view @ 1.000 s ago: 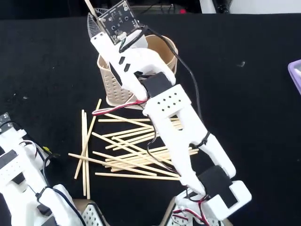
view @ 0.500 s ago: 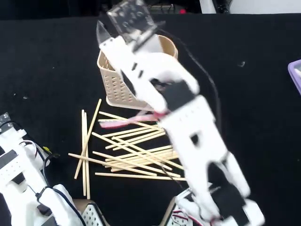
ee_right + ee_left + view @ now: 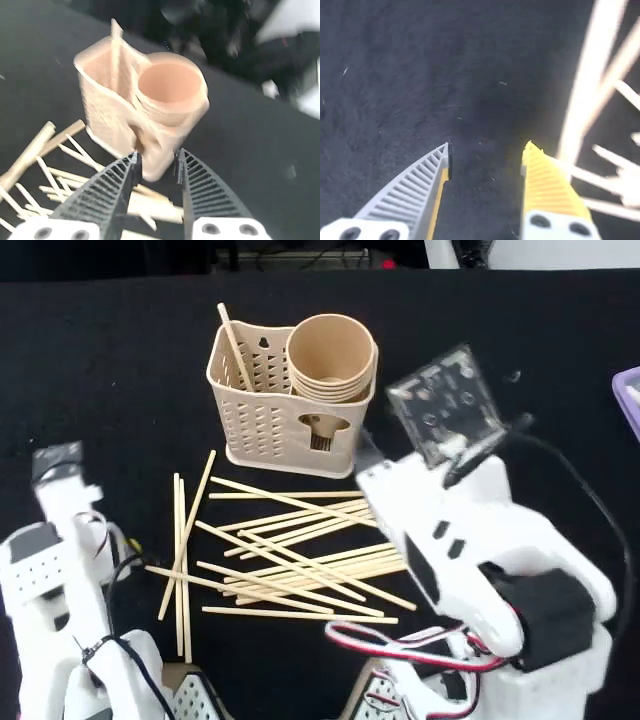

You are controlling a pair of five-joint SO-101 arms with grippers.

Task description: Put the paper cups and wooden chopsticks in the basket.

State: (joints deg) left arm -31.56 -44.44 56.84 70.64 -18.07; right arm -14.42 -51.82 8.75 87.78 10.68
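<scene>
- Chopsticks (image 3: pixel 290 560): scattered on table (image 3: pixel 100 390) in front of basket (image 3: pixel 265 425), one upright inside. Light, stiff, thin, probably roll-prone; best pinched mid-length.
- Cups (image 3: pixel 332 355): stacked in basket.
- Left fingers (image 3: pixel 427 175), right fingers (image 3: pixel 200 185): parted, empty.

One basket (image 3: pixel 262 425) is sitting there, holding one stack of maybe four paper cups (image 3: pixel 331 350) plus one chopstick (image 3: pixel 234 345); roughly twenty loose chopsticks (image 3: pixel 280 570) are lying beside it.

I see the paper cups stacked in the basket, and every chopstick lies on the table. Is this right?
Not every one: the high view shows one chopstick standing in the basket beside the paper cups; the other chopsticks lie on the table.
</scene>
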